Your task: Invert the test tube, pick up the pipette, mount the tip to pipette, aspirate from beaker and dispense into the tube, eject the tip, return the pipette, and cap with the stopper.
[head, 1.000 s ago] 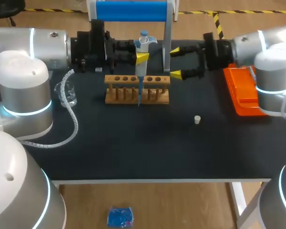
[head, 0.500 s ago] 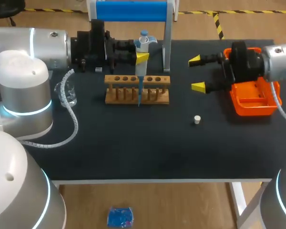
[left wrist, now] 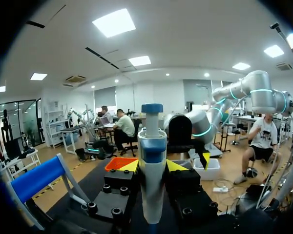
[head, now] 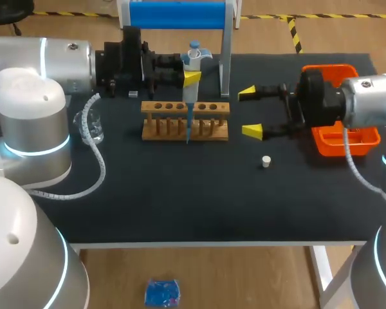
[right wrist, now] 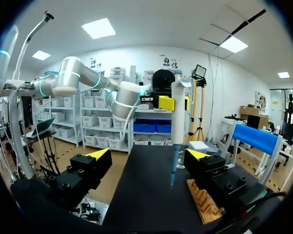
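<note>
My left gripper (head: 188, 76) is shut on the white and blue pipette (head: 192, 64) and holds it upright over the wooden rack (head: 161, 122). The pipette's blue tip (head: 188, 133) hangs in the air, clear of the rack. In the left wrist view the pipette (left wrist: 152, 180) stands between the yellow fingertips (left wrist: 129, 166). My right gripper (head: 249, 112) is open and holds nothing, just right of the rack. In the right wrist view the pipette (right wrist: 177, 119) stands ahead of the right gripper (right wrist: 148, 154). A small white stopper (head: 266, 161) lies on the mat in front of the right gripper. The glass beaker (head: 92, 127) stands at the left.
An orange tray (head: 344, 138) sits at the table's right, partly under my right arm. A frame with a blue bar (head: 177, 14) stands behind the rack, one metal leg (head: 226, 58) just right of the pipette. A coiled white cable (head: 93, 151) lies beside the beaker.
My right gripper, still open, pulled back from the stand's leg to the right, then came forward and left, ending right of the rack. The left arm and pipette stayed still.
</note>
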Controlling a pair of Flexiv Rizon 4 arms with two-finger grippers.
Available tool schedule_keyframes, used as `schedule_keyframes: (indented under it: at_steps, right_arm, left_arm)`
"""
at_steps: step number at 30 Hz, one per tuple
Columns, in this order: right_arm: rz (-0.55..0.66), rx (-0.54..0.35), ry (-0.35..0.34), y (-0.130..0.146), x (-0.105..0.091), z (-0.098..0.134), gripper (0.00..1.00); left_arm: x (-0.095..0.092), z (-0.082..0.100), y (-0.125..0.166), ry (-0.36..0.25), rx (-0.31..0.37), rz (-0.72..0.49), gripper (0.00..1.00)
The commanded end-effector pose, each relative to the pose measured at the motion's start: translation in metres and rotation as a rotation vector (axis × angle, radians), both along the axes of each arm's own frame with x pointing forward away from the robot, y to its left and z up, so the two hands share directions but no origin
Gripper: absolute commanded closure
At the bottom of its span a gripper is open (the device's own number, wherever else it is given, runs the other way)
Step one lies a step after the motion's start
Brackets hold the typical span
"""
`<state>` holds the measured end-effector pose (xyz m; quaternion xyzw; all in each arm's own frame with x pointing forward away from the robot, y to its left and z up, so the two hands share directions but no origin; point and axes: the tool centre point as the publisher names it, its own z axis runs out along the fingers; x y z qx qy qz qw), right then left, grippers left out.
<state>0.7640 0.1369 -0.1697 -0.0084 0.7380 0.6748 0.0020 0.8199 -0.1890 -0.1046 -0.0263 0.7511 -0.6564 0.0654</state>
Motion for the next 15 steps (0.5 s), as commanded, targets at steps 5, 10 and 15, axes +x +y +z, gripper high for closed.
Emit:
schedule_keyframes:
  at_steps: [5, 10, 15]
  right_arm:
    - [-0.019, 0.052, 0.039, 0.034, 0.020, -0.004, 0.00]
    - [-0.022, 0.066, 0.035, 0.052, 0.032, 0.003, 0.00]
    - [-0.041, 0.073, 0.030, 0.065, 0.042, 0.008, 0.00]
  left_arm:
    - [0.000, 0.000, -0.001, -0.002, -0.003, 0.001, 1.00]
    - [0.000, 0.000, -0.001, -0.002, -0.003, 0.001, 1.00]
    - [0.000, 0.000, -0.001, -0.002, -0.003, 0.001, 1.00]
